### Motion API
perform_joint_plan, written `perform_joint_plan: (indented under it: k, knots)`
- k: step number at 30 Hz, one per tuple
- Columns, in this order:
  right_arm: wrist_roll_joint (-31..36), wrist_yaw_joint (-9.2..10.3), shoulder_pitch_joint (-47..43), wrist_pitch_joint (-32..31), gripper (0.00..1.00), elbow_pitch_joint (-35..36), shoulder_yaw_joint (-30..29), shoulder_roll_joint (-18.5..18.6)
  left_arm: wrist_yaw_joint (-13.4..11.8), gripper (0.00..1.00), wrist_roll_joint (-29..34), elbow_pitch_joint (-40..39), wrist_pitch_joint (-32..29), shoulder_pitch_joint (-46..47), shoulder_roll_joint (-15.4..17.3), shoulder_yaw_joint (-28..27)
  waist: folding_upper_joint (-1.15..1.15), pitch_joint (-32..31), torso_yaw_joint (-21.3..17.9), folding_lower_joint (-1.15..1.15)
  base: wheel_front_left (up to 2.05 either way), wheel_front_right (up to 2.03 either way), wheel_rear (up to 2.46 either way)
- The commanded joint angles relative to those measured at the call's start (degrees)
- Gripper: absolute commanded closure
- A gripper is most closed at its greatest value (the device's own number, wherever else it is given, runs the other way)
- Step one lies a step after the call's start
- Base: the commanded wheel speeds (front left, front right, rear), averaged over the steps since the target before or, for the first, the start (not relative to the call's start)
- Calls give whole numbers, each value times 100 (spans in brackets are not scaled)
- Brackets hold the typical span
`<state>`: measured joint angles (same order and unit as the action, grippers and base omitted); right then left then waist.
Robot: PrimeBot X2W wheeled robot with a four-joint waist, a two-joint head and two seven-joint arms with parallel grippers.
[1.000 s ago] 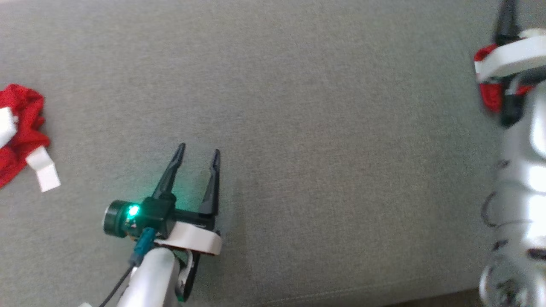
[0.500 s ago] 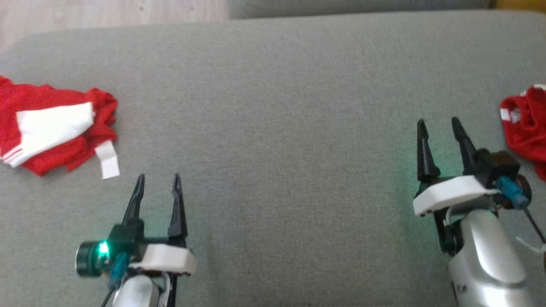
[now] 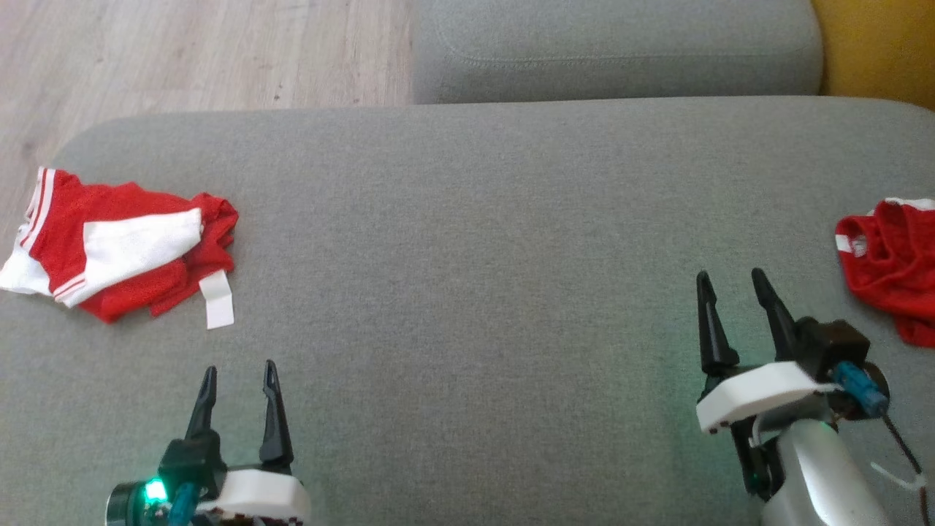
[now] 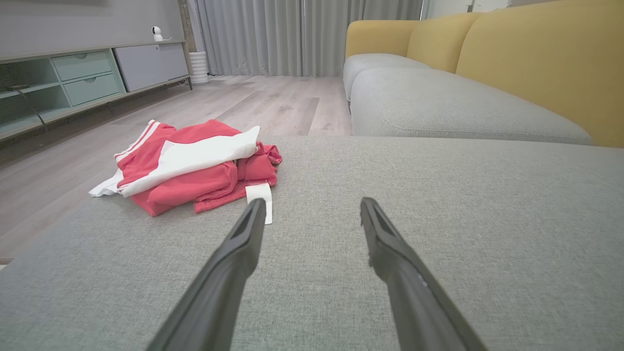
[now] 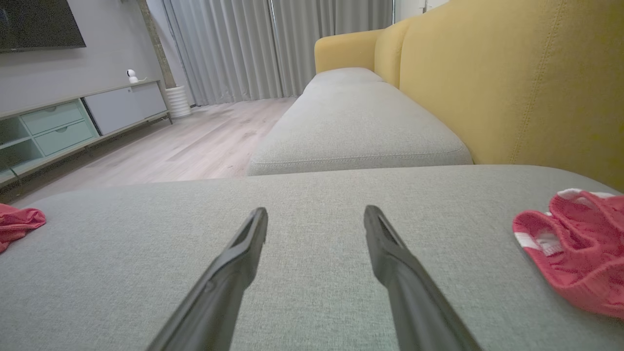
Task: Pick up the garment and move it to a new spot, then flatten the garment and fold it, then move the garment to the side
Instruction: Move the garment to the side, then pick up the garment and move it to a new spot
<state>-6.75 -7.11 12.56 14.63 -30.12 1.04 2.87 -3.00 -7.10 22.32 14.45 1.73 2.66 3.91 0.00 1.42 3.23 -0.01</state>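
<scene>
**Next grab: far right**

Head view: left gripper (image 3: pixel 239 367) and right gripper (image 3: pixel 730 274) hang spread, empty, over the sofa (image 3: pixel 467 219); folded garment (image 3: pixel 131 252) far left, crumpled garment (image 3: pixel 891 263) far right. I'd go low with the right gripper, pinching a top fold. Left wrist view: fingers (image 4: pixel 236 263) apart, folded garment (image 4: pixel 190 165) ahead. Right wrist view: fingers (image 5: pixel 234 273) apart, touching nothing

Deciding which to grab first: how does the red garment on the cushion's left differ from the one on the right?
The left garment shows a broad white panel and striped trim; the right garment is nearly all red. The left garment lies flattish, folded-looking; the right garment is a crumpled heap. Both are red and rest on the grey cushion.
</scene>
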Motion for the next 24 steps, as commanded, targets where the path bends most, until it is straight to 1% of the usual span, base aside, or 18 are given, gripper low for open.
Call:
perform_joint_plan:
  k: [1, 9, 14, 18, 24]
  knots:
    - [-43, -37, 51, 37, 0, 205, 162, 1, -30, 0, -22, -153, 55, 127, 21, -204, 0, -36, -24, 1, 0, 0, 0]
    - [-83, -37, 3, 37, 0, 197, 183, 1, -36, 0, -82, -200, 55, 120, 21, -236, 0, 3, -35, 1, 0, 0, 0]
    - [-74, -37, 28, 37, 0, 187, 283, 1, -57, 0, -191, -213, 55, 175, 21, -262, 0, 122, 118, 1, 0, 0, 0]
    - [-127, -37, 38, 37, 0, 196, 447, 1, -70, 0, -253, -217, 55, 241, 21, -248, 0, 221, 455, 1, 0, 0, 0]
    - [-169, -37, 36, 37, 0, 140, 781, 1, -152, 0, -403, -257, 55, 274, 21, -348, 0, 381, 1249, 1, 0, 0, 0]
